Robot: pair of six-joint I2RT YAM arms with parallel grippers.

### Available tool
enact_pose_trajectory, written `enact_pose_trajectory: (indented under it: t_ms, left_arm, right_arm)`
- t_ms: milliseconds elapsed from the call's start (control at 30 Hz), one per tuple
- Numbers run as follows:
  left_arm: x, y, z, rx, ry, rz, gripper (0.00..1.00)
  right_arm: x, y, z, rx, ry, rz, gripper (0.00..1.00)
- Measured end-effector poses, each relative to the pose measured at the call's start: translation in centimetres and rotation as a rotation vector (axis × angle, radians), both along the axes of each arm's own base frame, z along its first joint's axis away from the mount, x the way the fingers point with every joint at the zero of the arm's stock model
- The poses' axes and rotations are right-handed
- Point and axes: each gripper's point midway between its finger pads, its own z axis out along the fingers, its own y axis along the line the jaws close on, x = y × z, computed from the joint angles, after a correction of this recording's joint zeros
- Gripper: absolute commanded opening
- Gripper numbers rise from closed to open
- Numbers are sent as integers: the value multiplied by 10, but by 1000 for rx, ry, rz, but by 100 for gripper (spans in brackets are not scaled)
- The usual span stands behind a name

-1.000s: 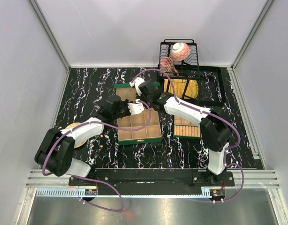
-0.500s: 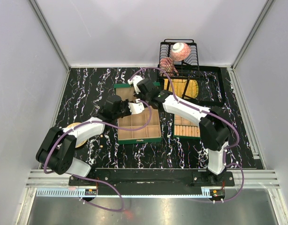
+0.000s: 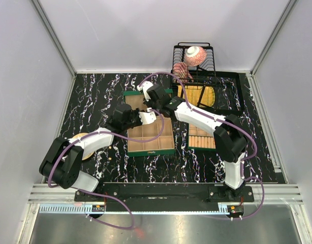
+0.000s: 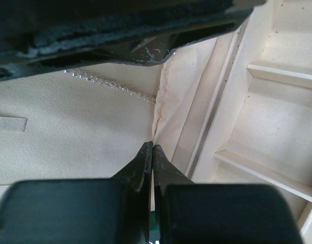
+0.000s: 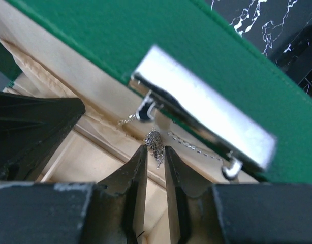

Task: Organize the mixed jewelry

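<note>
The pendant, under the green lid with its chain trailing toward 3 o'clock, is being bracketed at 12 o'clock by the slightly spread right hand, seemingly unpinched, while the left hand is being held pressed together.

Top view: light is bright, even and diffuse, coming from overhead. The walls read near white. Shadows on the table are soft and short. There is mild glare on the steel sill. The rails bow slightly toward the frame edges.

Left wrist view: warm and dim. A dark mass, blurred, shades the top. The left gripper is out of focus; the chain is fairly sharp.

Right wrist view: the clasp is overexposed and smeared. The right gripper is dark and soft; the pendant is in focus.
</note>
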Motion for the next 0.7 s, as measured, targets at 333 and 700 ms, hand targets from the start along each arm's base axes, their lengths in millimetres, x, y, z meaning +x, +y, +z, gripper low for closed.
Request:
enact_pose_trajectory:
  t_ms: [333,700]
  left_arm:
    - [1,0,-5,6,8,4,0]
    - [1,1,-5,3,13,11,0]
  right_arm:
    - [4,-2,5,-10,-22,-16,35]
    - [2,-15,-1,-60,-35,-29,36]
